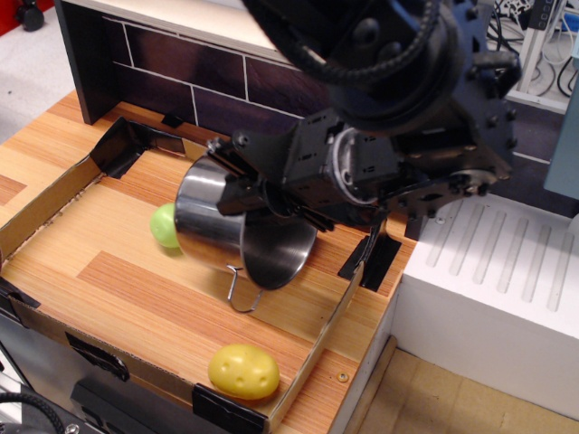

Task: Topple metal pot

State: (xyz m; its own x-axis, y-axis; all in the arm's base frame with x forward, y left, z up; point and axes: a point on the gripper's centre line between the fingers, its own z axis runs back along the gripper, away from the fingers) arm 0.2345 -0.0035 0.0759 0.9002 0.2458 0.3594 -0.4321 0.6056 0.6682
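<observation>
Shiny steel, the metal pot (pixel 237 237) lies tipped at frame centre inside the cardboard-walled tray (pixel 41 210), mouth facing lower right. My gripper (pixel 262 194) pinches its upper rim. Green toy food (pixel 164 226) touches its left; yellow toy food (pixel 243 371) sits lower centre.

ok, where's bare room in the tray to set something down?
Free: the front-left floor, between the left wall and the yellow toy, and the strip in front of the pot. Crowded: the back right, where the gripper holds the tilted pot, green toy beside it.
</observation>
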